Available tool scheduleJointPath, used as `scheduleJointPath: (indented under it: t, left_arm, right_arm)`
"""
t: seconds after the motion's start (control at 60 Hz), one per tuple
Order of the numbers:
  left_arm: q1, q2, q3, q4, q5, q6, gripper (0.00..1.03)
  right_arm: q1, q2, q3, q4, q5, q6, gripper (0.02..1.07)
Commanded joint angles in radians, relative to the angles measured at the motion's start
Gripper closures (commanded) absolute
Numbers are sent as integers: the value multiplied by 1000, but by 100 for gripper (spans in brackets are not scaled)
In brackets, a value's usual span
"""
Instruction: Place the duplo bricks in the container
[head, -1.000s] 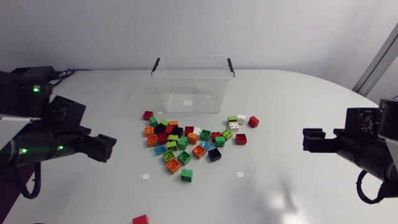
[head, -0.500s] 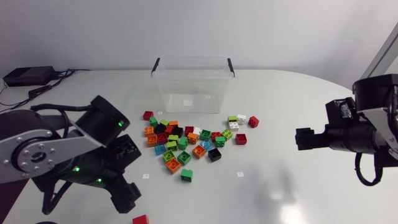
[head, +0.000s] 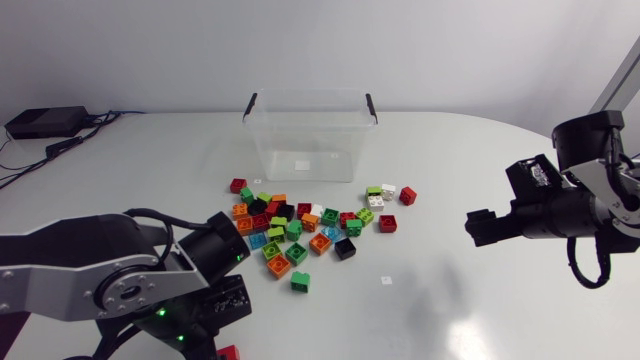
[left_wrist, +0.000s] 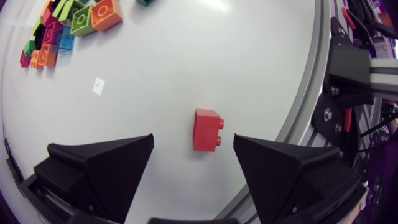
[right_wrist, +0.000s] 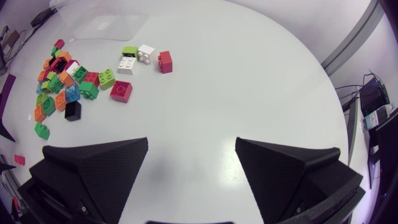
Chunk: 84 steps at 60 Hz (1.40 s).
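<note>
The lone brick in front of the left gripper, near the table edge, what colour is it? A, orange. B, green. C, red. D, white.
C: the lone brick lying just ahead of the left gripper, in line with the gap between its open fingers, is red and sits well apart from the mixed pile.

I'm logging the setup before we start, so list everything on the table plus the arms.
table: one, white, under everything.
container: one, clear, black handles, far middle of the table.
bricks: roughly thirty, mixed colours, clustered in front of the container.
red brick: one, alone by the table's near edge.
left gripper: one, black, open, over the red brick.
right gripper: one, black, open, over bare table.
</note>
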<state>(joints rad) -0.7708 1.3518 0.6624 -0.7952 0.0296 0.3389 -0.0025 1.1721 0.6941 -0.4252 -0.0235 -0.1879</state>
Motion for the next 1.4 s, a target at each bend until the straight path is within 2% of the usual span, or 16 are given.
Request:
scheduleJointPath:
  t: [0.0,0.067,0.2,0.3,0.4,0.55,0.65,0.717,0.883,0.933,1.133,1.233,1.383]
  left_arm:
    - [-10,46,-24,-13,16,28,18]
    - [-13,72,-26,-4,36,31,18]
    - [-21,106,-37,60,46,32,29]
    - [-10,112,-37,86,76,46,42]
    - [16,115,-35,97,118,68,62]
    - [38,121,-40,90,144,92,73]
    - [41,129,-41,86,142,100,73]
    - [39,139,-43,86,144,101,78]
    - [10,152,-52,63,132,121,79]
    - [8,144,-47,48,132,127,83]
    - [4,96,0,-39,130,146,85]
    - [19,58,25,-75,132,161,85]
    - [105,1,105,-105,132,184,85]
  right_arm:
    - [1,21,30,-17,-6,-13,6]
    - [6,29,35,-17,-7,-15,6]
    - [16,49,44,-17,-13,-15,6]
    - [19,60,44,-9,-30,-24,6]
    - [24,74,45,2,-32,-28,7]
    - [24,103,56,19,-32,-35,7]
    - [29,120,62,34,-32,-35,7]
    - [33,136,68,40,-32,-35,7]
    - [42,205,104,74,-32,-21,7]
    - [48,230,120,80,-32,-15,7]
    - [95,403,235,80,-38,-5,7]
    - [108,482,292,82,-53,-22,7]
    - [114,620,400,82,-93,-64,7]
